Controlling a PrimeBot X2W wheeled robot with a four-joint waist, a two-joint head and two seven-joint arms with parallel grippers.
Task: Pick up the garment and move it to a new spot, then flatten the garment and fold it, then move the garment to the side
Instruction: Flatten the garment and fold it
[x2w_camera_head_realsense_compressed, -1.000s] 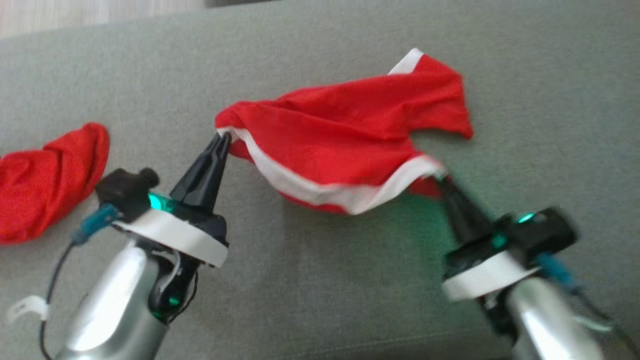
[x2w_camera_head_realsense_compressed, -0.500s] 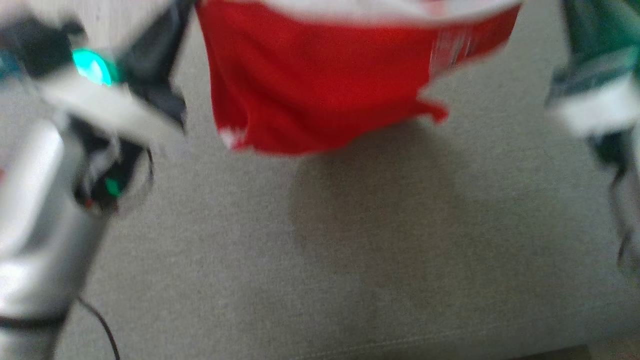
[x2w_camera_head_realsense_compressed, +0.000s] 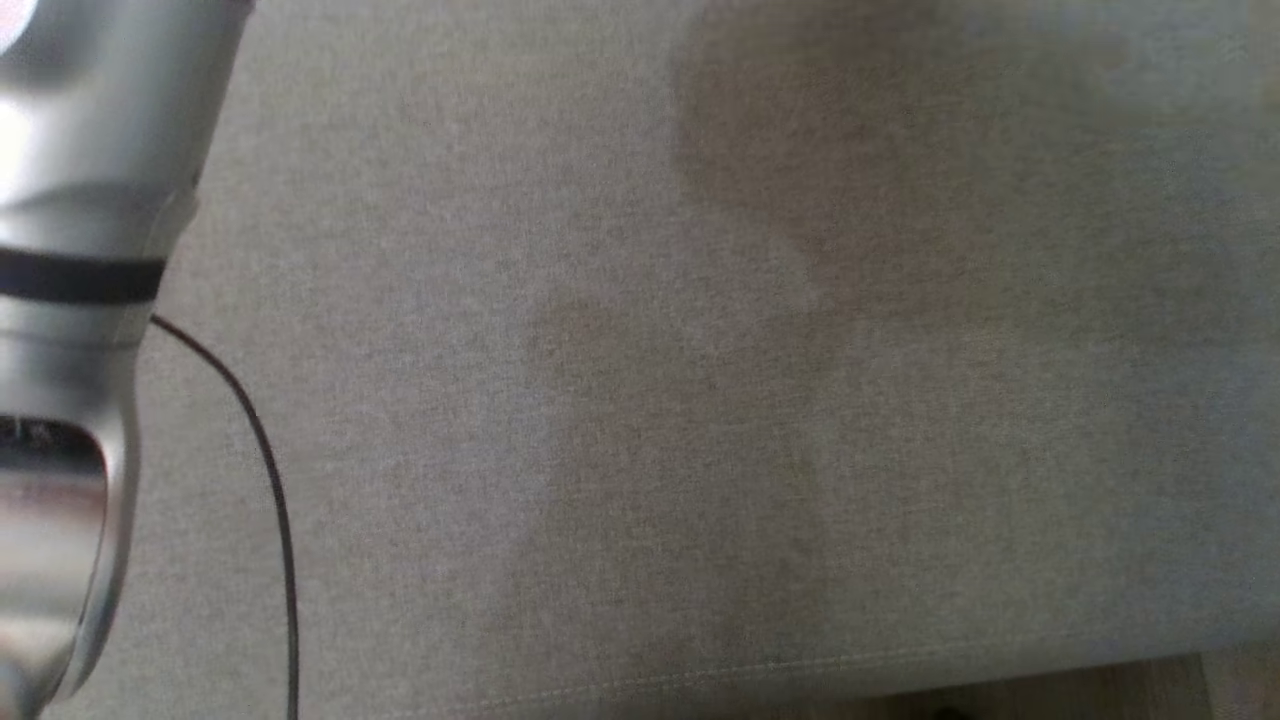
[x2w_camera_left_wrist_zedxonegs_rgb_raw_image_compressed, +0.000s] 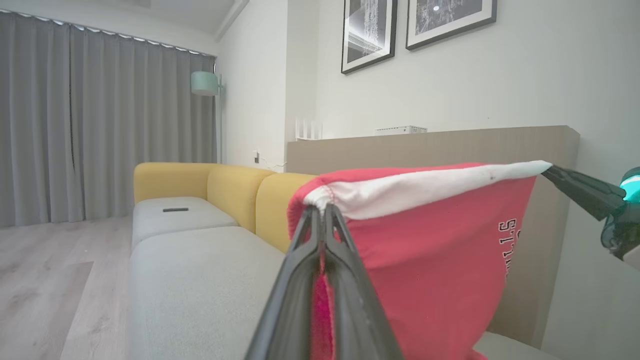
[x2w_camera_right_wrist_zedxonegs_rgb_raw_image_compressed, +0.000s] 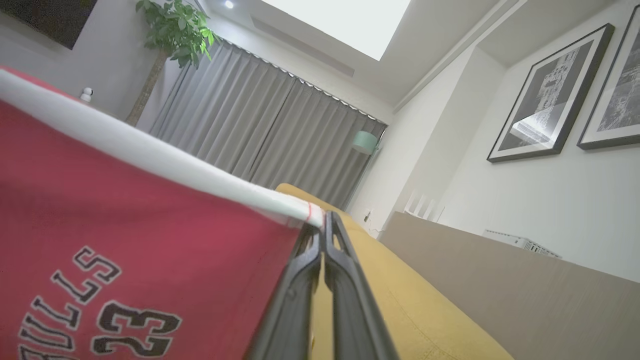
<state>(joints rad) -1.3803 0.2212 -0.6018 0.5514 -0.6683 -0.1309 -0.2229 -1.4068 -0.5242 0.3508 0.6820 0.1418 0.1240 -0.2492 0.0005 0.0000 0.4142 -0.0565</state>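
Red garment (x2w_camera_left_wrist_zedxonegs_rgb_raw_image_compressed: 430, 250) hung in the air above the grey sofa seat (x2w_camera_head_realsense_compressed: 640, 420), its white band (x2w_camera_left_wrist_zedxonegs_rgb_raw_image_compressed: 425, 187) drawn taut between two claws. The left gripper (x2w_camera_left_wrist_zedxonegs_rgb_raw_image_compressed: 320, 209) is clamped on one band corner. The right gripper (x2w_camera_right_wrist_zedxonegs_rgb_raw_image_compressed: 324, 216), entering the left wrist view at 3 o'clock, pinches the other. For a clean placement, I judge both corners should descend level and evenly tensioned, so the loose hem meets the seat first.
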